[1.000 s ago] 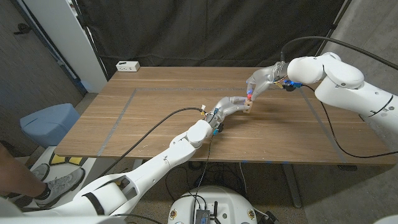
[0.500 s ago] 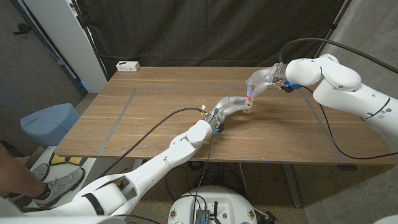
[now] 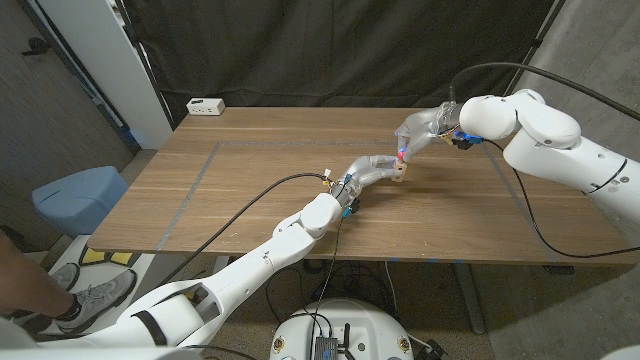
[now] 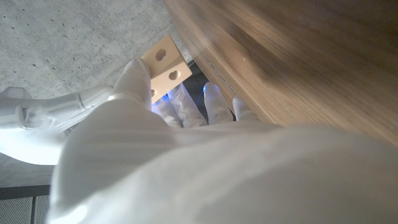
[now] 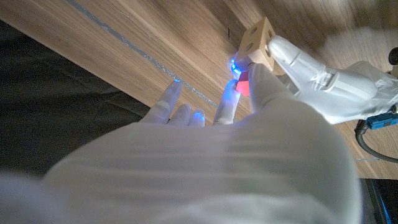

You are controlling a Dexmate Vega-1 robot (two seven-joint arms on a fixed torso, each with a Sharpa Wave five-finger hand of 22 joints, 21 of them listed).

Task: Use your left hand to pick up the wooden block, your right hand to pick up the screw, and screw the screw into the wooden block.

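Left hand (image 3: 372, 171) grips the wooden block (image 3: 399, 176) above the bench (image 3: 250, 180); right hand (image 3: 418, 130) pinches the red-headed screw (image 5: 244, 87) against it. Both pickups done, threading apparently underway.

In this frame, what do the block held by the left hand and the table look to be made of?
The block looks like pale, unfinished wood: matte faces with round drilled holes. The table looks like wood or wood-look laminate, brown with long grain streaks and a slight sheen; which one cannot be told.
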